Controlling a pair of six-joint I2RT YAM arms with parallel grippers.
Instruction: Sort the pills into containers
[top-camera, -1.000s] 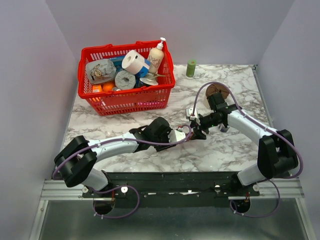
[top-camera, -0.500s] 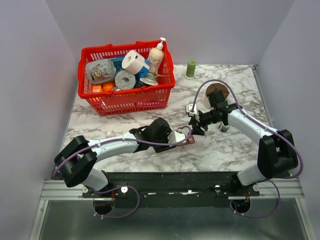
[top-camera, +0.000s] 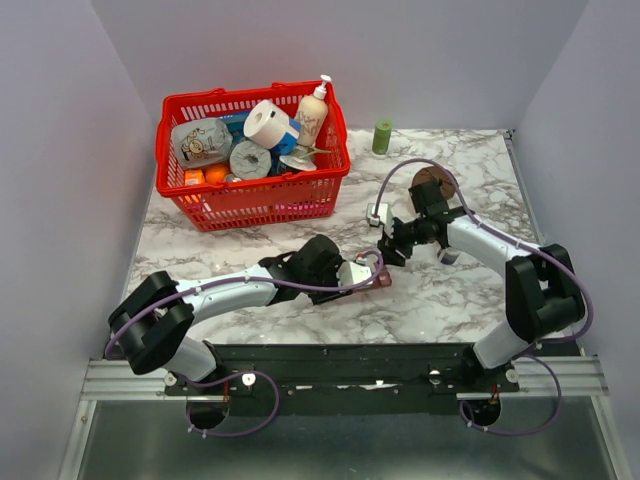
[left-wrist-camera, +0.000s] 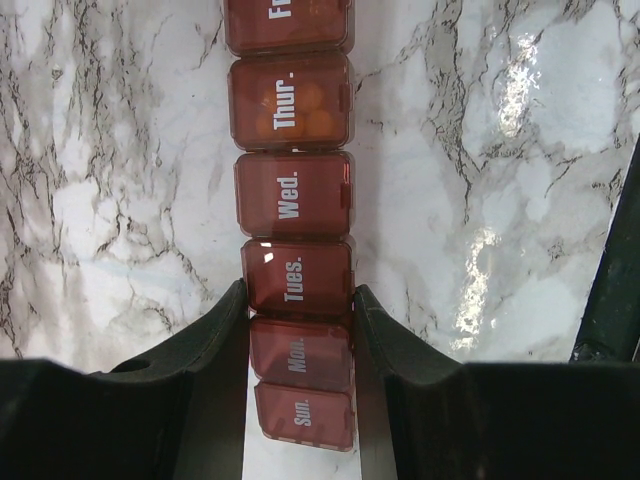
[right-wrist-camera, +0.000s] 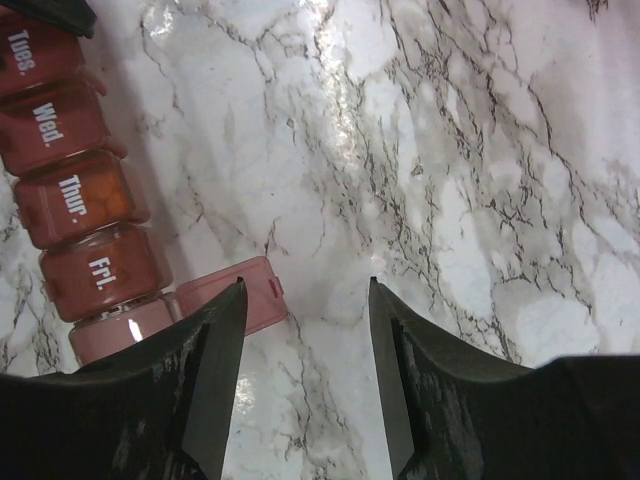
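White arm links (top-camera: 230, 292), black joints (top-camera: 155, 318), lilac cables (top-camera: 398, 170), seemingly matte black fingers (left-wrist-camera: 200, 350).

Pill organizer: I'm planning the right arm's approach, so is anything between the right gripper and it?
Nothing visible. The right gripper hangs open over bare marble right beside the pill organizer, whose end lid is flipped open toward it. The left gripper clamps the strip's other end.

We count two arms: left arm (top-camera: 230, 290), right arm (top-camera: 490, 245). One pill-organizer strip (left-wrist-camera: 295, 270). Six day lids (left-wrist-camera: 290, 195) in the left wrist view, the sixth cut off at the top edge. One open lid (right-wrist-camera: 235, 295). Upper left: one red basket (top-camera: 260, 200), one pump bottle (top-camera: 313, 115). Upper centre: one green cylinder (top-camera: 382, 136).
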